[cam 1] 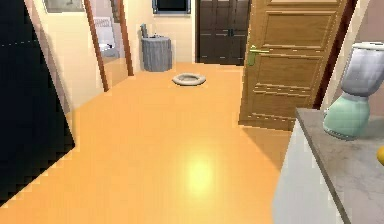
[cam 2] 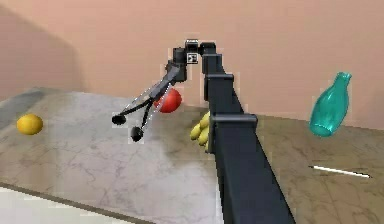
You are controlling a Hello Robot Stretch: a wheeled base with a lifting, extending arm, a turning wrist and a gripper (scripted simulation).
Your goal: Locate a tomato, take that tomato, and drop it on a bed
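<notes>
The red tomato (cam 2: 171,100) sat close against the jaws, above the far part of the marble bench (cam 2: 90,160), just left of the dark arm (cam 2: 235,140). Whether it rested on the bench or hung clear could not be told, nor whether the jaws gripped it or anything else. A yellow bunch like bananas (cam 2: 202,130) lay just beside the arm, partly hidden by it. A round yellow fruit (cam 2: 29,123) lay well apart near the bench's left end, and a teal bottle (cam 2: 331,104) stood upright to the right, with a thin white item (cam 2: 337,171) lying nearer. In the forward view, a mint-green and grey blender stood right of a wooden door (cam 1: 290,60), and a pale ring (cam 1: 188,78) lay on the orange floor (cam 1: 170,140) near a grey bin (cam 1: 155,52).
</notes>
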